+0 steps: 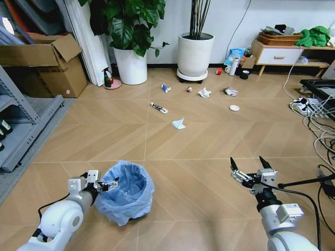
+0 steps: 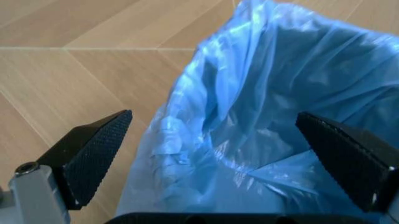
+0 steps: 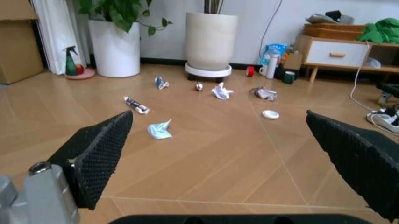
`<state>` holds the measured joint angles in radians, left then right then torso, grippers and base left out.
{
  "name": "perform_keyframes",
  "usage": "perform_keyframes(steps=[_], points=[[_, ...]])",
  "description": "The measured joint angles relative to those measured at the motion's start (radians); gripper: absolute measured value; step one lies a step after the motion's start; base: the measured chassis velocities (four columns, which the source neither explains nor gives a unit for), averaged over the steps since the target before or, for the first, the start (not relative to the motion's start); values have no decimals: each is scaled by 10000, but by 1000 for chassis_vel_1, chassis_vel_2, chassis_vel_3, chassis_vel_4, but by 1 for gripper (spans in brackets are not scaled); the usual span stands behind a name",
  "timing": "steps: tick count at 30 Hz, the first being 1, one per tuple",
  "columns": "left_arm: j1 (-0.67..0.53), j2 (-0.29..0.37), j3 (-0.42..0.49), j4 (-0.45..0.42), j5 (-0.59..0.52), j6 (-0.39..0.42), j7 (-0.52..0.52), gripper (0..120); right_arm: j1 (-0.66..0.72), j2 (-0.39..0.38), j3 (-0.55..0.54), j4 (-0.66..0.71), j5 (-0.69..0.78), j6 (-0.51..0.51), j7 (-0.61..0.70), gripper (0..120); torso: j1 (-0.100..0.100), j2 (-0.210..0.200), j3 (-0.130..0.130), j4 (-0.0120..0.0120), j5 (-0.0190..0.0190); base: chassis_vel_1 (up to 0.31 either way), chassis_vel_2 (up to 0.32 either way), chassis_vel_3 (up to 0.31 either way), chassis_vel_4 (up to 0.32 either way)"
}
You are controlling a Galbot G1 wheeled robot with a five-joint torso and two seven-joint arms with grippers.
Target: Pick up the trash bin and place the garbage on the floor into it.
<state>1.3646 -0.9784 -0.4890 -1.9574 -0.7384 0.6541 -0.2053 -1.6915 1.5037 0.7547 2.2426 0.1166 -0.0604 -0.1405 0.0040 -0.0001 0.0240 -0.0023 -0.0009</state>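
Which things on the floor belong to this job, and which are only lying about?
Job: trash bin, pale blue tissue, dark tube wrapper, white paper wads, white round lid.
Lying about: white plant pots, spray bottle, cardboard boxes, cables.

The room is evenly and brightly lit, with soft, short shadows under the white plant pots and the litter on the wooden floor, and a mild sheen on the boards toward the far wall. In the left wrist view the trash bin looks soft and blurred at close range, its blue bag glowing where light passes through. In the right wrist view the near finger pads are dark and slightly blurred.
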Motion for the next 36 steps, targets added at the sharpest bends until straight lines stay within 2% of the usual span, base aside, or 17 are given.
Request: perform_keyframes(steps=[15,23,27,29,31,33,36], points=[[-623,-9,211,1040,-116,66,291,98,180,48,1,-125,-65,0,36,100,-1,0,0,0,2,0,0,0,0],[-834,-29,334,1391,-147,180,391,79,197,98,27,-190,-67,7,49,100,-1,0,0,0,2,0,0,0,0],[-896,-2,343,1499,-188,200,421,61,180,126,53,-250,-72,94,53,100,-1,0,0,0,2,0,0,0,0],[-901,-1,345,1507,-200,204,424,59,180,128,55,-256,-72,100,54,100,-1,0,0,0,2,0,0,0,0],[-932,-10,362,1564,-217,207,429,46,193,134,56,-282,-73,107,59,100,-1,0,0,1,3,0,0,0,0],[-944,-15,371,1585,-217,197,430,44,200,138,55,-284,-74,108,61,100,-1,0,-1,0,3,0,0,0,0],[-957,-34,392,1623,-216,178,438,30,250,142,47,-284,-71,100,84,100,-2,0,-1,0,6,0,0,0,0]])
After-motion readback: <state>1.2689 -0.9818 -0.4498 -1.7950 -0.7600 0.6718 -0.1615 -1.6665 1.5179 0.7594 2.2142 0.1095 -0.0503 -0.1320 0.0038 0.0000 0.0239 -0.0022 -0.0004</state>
